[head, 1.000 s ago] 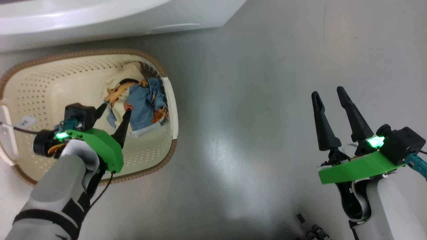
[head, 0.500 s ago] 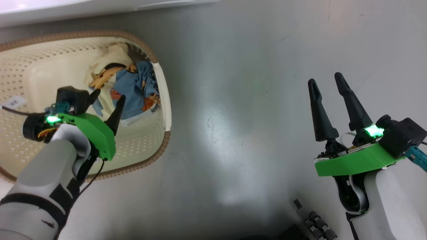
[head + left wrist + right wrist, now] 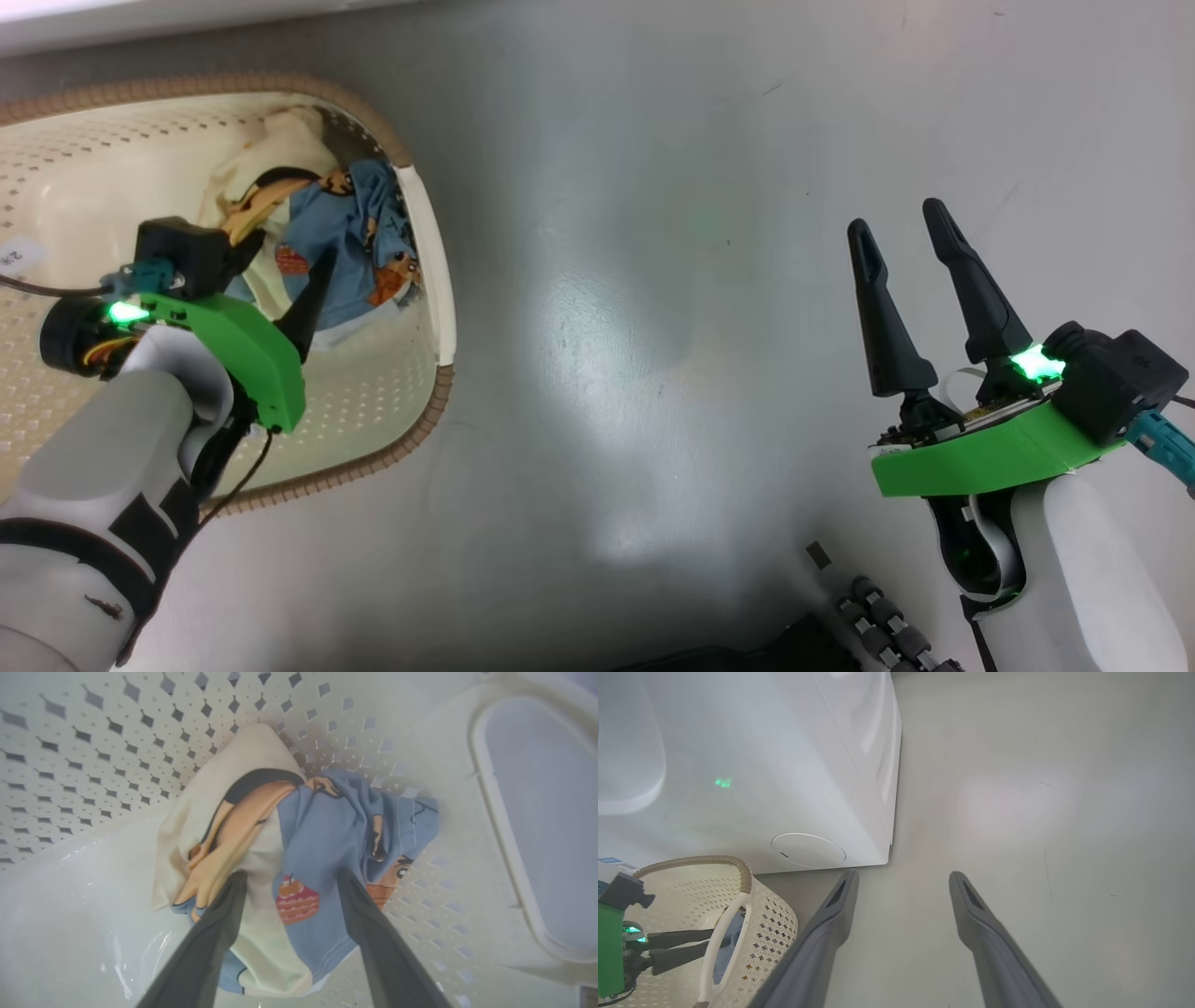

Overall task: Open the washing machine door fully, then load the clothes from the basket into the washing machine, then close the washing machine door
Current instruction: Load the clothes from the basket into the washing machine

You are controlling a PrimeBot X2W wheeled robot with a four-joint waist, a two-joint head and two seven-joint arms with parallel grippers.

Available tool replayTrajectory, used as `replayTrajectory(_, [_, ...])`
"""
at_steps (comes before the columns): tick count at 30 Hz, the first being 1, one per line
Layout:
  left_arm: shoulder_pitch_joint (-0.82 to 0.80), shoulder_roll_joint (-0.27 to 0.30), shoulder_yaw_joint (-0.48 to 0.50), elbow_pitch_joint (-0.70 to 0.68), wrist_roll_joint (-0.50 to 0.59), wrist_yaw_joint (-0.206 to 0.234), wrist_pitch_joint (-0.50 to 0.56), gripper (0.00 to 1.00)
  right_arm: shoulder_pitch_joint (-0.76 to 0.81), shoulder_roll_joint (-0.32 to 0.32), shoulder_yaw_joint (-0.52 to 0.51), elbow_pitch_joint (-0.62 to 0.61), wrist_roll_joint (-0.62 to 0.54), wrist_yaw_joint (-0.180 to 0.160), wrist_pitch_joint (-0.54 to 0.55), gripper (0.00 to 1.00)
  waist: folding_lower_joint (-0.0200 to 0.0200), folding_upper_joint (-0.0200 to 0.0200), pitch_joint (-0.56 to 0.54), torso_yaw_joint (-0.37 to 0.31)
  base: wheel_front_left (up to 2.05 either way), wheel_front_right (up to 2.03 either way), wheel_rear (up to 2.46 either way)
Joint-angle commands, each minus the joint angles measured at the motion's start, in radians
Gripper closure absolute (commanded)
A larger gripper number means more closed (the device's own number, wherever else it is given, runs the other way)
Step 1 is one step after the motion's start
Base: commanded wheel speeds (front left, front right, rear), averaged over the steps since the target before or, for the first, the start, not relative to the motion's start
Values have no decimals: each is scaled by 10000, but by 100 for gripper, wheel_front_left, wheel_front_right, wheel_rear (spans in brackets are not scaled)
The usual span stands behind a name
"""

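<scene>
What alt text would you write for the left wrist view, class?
The open left pincer straddles the clothes, a crumpled blue-and-cream bundle lying in the basket against its perforated wall. A basket handle shows at right.

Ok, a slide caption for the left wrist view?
Open left end effector straddling the bundled clothes inside the perforated basket.

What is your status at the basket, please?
Left gripper open, inside the basket, fingers astride the clothes. Right gripper open, over the floor. Nothing blocking the grab.
</scene>
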Motion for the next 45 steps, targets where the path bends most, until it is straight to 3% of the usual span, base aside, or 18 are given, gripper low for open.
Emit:
replayTrajectory(1, [7,404,-13,-92,-182,-13,-65,47,288,35,238,-250,-79,16,-48,0,0,-1,0,-44,0,0,0])
replayTrajectory(4, [-80,445,-238,-117,-428,-14,-65,91,327,32,217,-258,-93,16,-48,0,0,-1,-26,-50,0,0,0])
replayTrajectory(5, [-102,442,-273,-136,-529,-14,-65,100,333,29,204,-253,-96,16,-48,0,0,-1,-40,-43,0,0,0])
replayTrajectory(15, [112,246,41,-202,-1129,-14,-65,100,464,20,34,-160,-131,16,-48,0,0,-1,-627,239,0,0,0])
replayTrajectory(22, [776,-6,1740,-348,-918,-14,-65,100,366,-95,-114,-24,-73,16,-48,0,0,-1,-1452,681,0,0,0])
replayTrajectory(36, [3588,-718,5588,-1915,1583,-14,-65,100,872,-419,-42,672,228,16,-48,0,0,-1,-4058,1359,0,0,0])
replayTrajectory(45, [5185,-1140,7427,-3214,3085,-14,-65,100,1587,-711,-45,1003,476,16,-48,0,0,-1,-5661,1631,0,0,0])
